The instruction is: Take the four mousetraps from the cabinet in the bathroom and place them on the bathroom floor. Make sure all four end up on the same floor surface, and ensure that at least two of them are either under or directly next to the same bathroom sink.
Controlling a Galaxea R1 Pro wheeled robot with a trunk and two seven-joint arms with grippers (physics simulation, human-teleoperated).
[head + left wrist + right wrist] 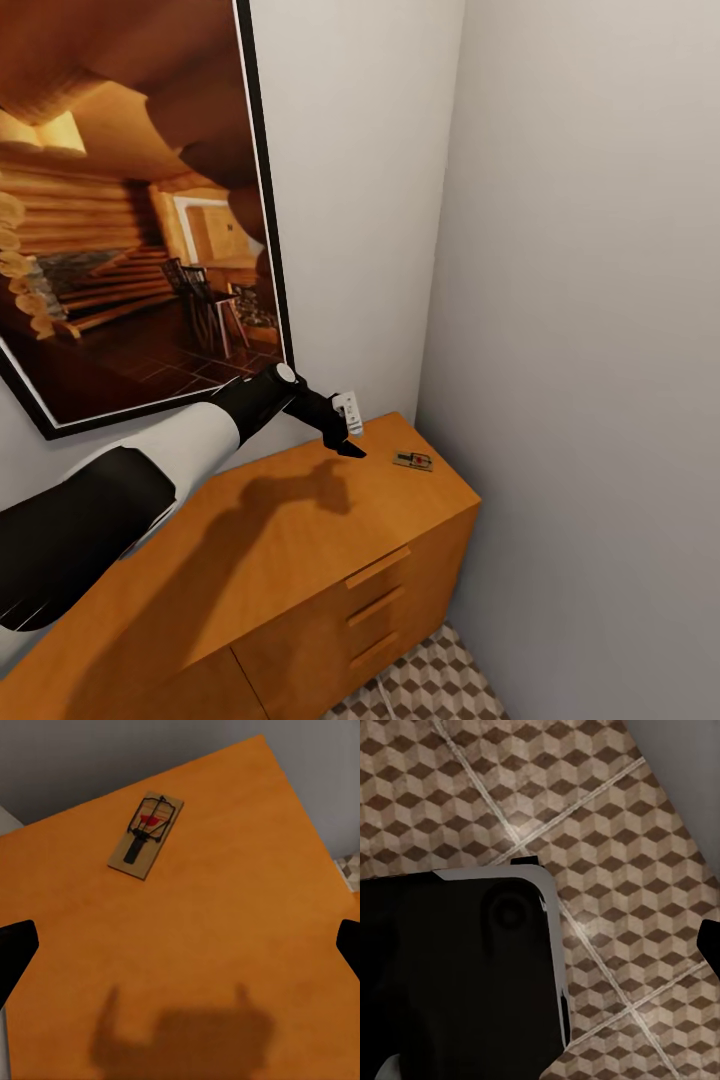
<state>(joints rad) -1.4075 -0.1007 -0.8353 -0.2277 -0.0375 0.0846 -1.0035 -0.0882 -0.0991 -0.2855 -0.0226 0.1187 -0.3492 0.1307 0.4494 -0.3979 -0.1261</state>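
Left gripper [345, 440], jaws wide and empty, hovers over the cabinet [300, 540] short of one mousetrap [412, 461], apparently lining up a pick; right jaw state indeterminable.

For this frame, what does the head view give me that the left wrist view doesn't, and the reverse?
Head view alone: the framed picture on the wall, the cabinet's drawer fronts, and the left gripper hovering above the top, short of the mousetrap. Left wrist view alone: the trap's dark wire and red spot close up, and the jaws standing wide apart. Both show the one mousetrap lying on the orange cabinet top and a bit of patterned floor.
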